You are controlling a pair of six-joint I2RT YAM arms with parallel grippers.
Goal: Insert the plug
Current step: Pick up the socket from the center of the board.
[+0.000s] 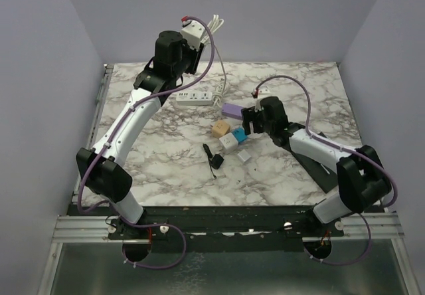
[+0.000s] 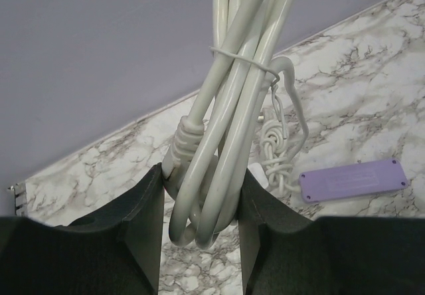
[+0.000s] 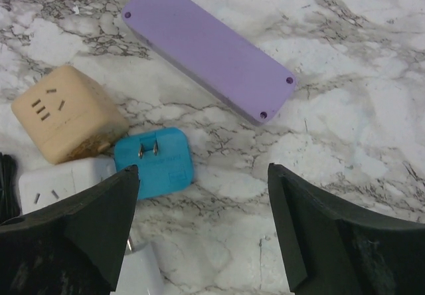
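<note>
Clenching left gripper (image 2: 199, 205): on bundled white cable (image 2: 232, 109), raised off desk (image 1: 166, 155).
Right gripper (image 3: 202, 228): released, hovering just beside blue plug (image 3: 156, 162), near purple power strip (image 3: 209, 49).

Marble-look table (image 1: 166, 169), white with grey veining, matte finish; boxed in on three sides by plain lavender walls: back wall (image 1: 279, 16), left wall (image 1: 40, 96), right wall (image 1: 392, 89); thin metal rail (image 1: 99, 99) along table's left edge; black strip (image 1: 226, 214) across near edge, aluminium bar (image 1: 80, 228) just in front; dull metal sheet (image 1: 226, 272) lowest in top view; soft, even light, faint shadows only.
</note>
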